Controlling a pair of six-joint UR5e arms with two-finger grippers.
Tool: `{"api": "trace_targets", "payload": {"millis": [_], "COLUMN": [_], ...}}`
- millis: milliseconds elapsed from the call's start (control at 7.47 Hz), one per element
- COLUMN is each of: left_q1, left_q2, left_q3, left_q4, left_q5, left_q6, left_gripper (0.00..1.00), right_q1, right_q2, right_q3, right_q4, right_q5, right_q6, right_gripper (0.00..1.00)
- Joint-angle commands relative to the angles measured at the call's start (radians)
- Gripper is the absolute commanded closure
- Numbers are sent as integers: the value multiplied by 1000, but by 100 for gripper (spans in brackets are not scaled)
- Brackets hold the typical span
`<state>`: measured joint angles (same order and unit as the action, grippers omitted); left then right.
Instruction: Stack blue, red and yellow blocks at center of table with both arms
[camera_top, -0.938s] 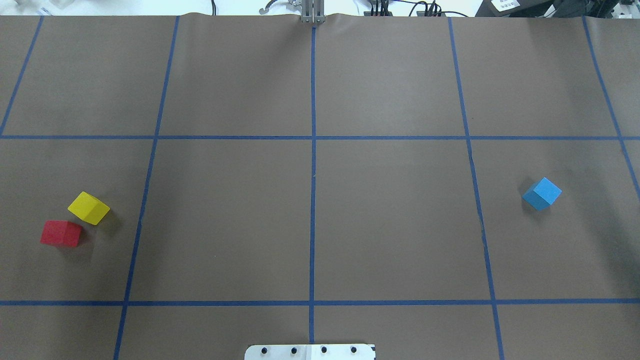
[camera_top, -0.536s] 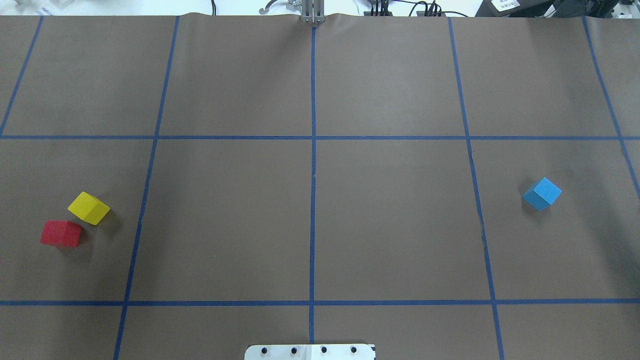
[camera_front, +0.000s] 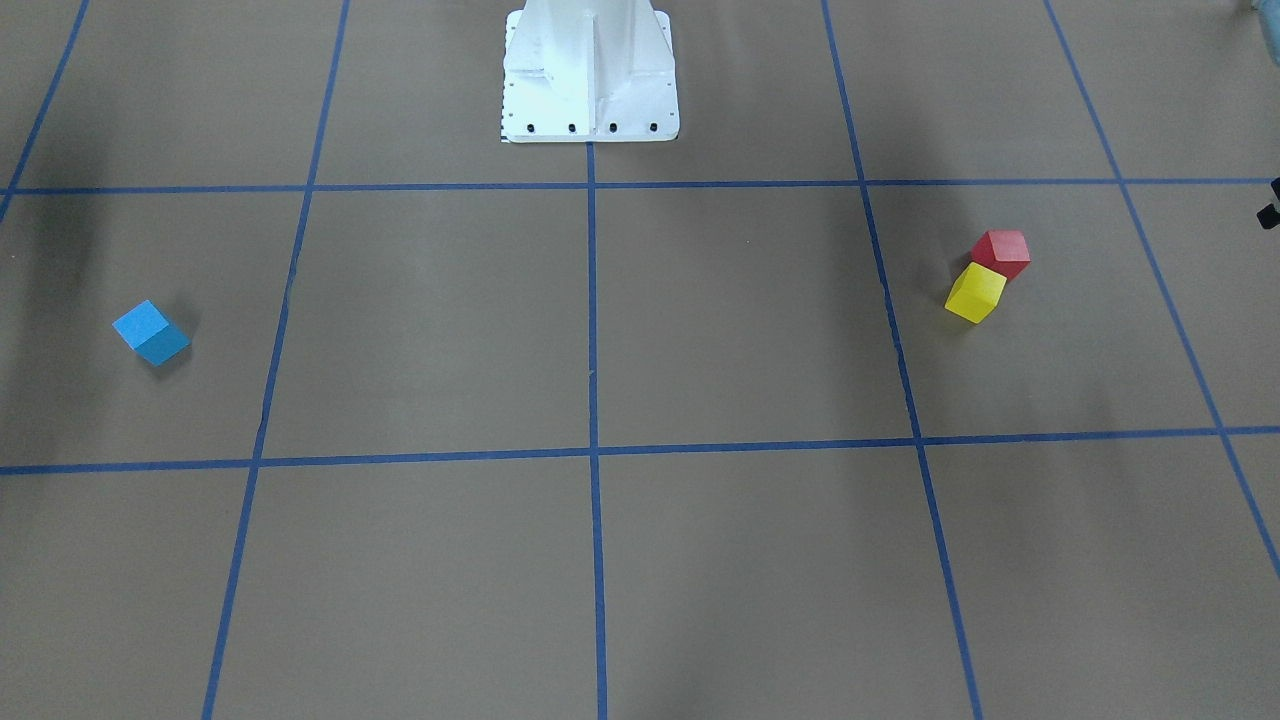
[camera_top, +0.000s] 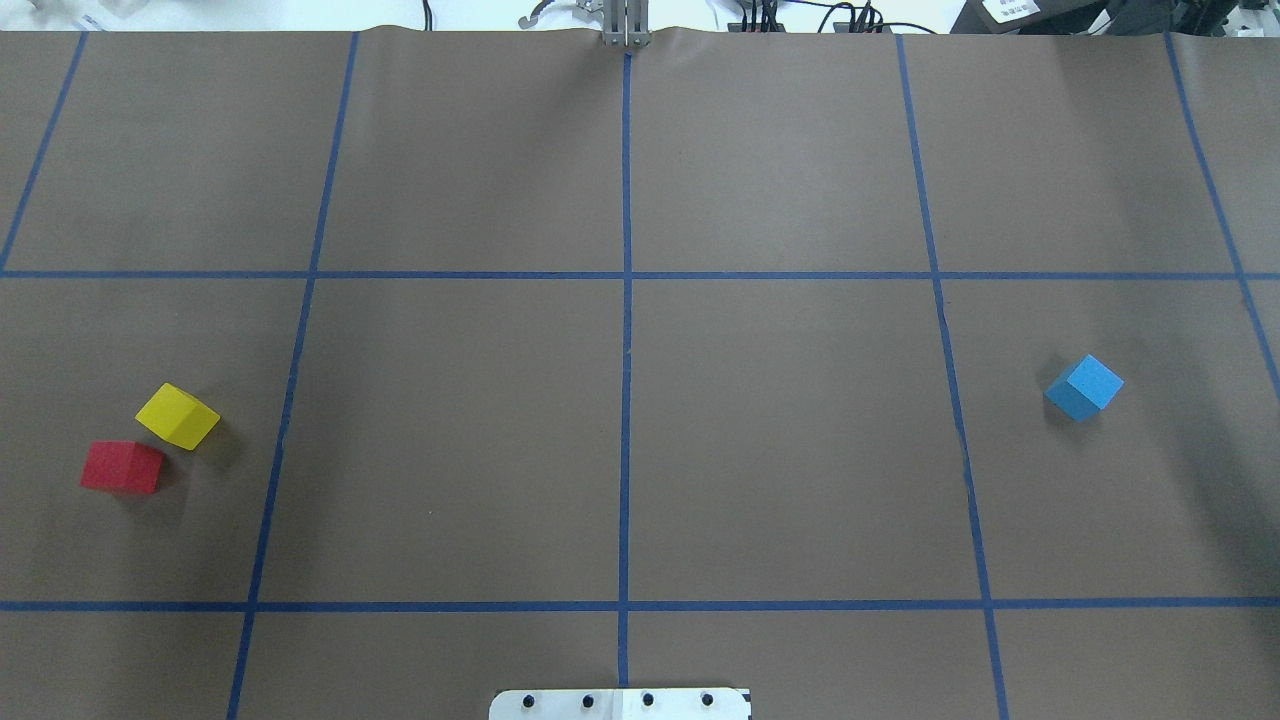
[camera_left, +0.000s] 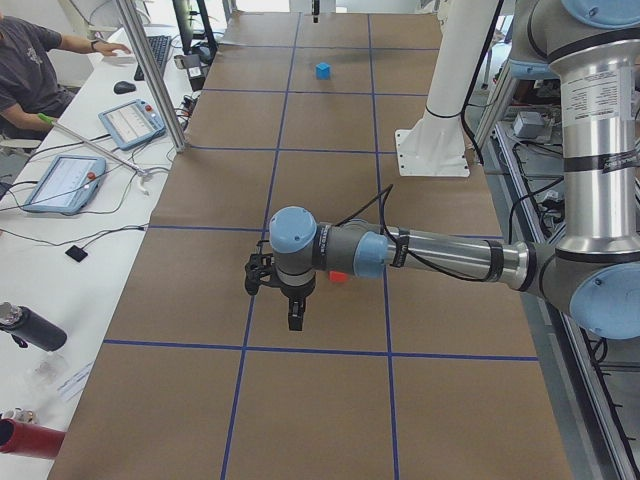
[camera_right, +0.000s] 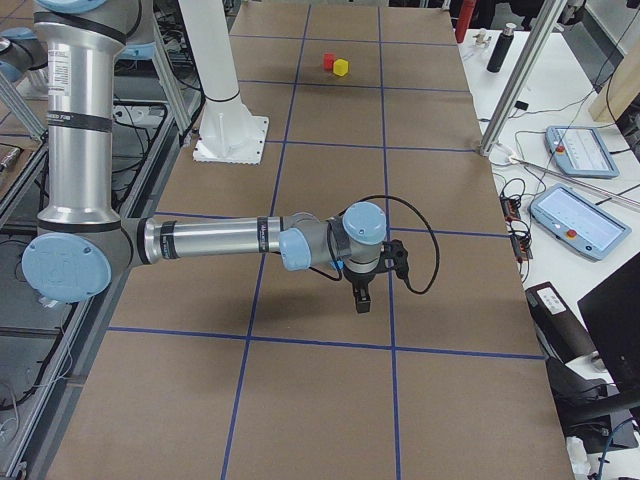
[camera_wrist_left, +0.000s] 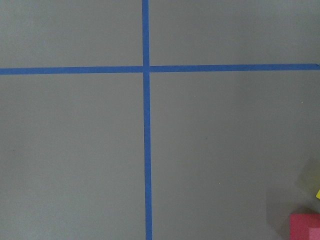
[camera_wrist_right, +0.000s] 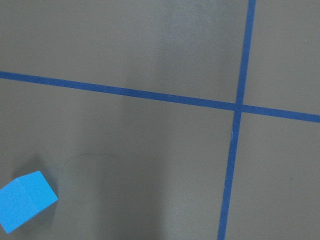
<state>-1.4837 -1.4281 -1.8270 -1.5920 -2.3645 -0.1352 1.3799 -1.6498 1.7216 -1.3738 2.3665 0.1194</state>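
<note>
Stacking is unstarted: blue block (camera_top: 1084, 387) lies right, red block (camera_top: 122, 466) just beside yellow block (camera_top: 177, 416) left. Left tool (camera_left: 293, 316), right tool (camera_right: 361, 299): clenched or released, I cannot tell.

— What does your left wrist camera show?
— Mostly brown paper (camera_wrist_left: 75, 150) below me, with two blue tape lines (camera_wrist_left: 146, 150) crossing in the upper middle of my view.
— Any blocks?
— The red block (camera_wrist_left: 305, 227) sits in my lower right corner, cut off by the edge. Just above it, at the right edge, a sliver of the yellow block (camera_wrist_left: 318, 194) shows.
</note>
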Motion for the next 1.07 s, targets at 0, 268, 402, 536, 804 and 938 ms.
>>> {"api": "trace_targets", "payload": {"millis": [0,268,402,536,804,938], "left_q1": [0,0,0,0,0,0], "left_q2": [0,0,0,0,0,0], "left_q3": [-1,0,0,-1,0,0], "left_q4": [-2,-2,-2,-3,-3,-3], "left_q5": [1,2,2,2,2,4], "left_q6": [0,3,5,5,6,6], "left_gripper": [0,0,0,0,0,0], "right_q1": [-102,-212,-260,-316,-384,-403], "right_q2": [-25,-35,-33,-33,-24,-24], "right_q3": [0,1,19,65,72,72], "right_q4": [176,217,219,219,219,219], "right_q5": [-6,-16,-45,-74,-117,-134], "right_q6": [0,45,45,51,71,71], "right_gripper": [0,1,1,0,0,1]}}
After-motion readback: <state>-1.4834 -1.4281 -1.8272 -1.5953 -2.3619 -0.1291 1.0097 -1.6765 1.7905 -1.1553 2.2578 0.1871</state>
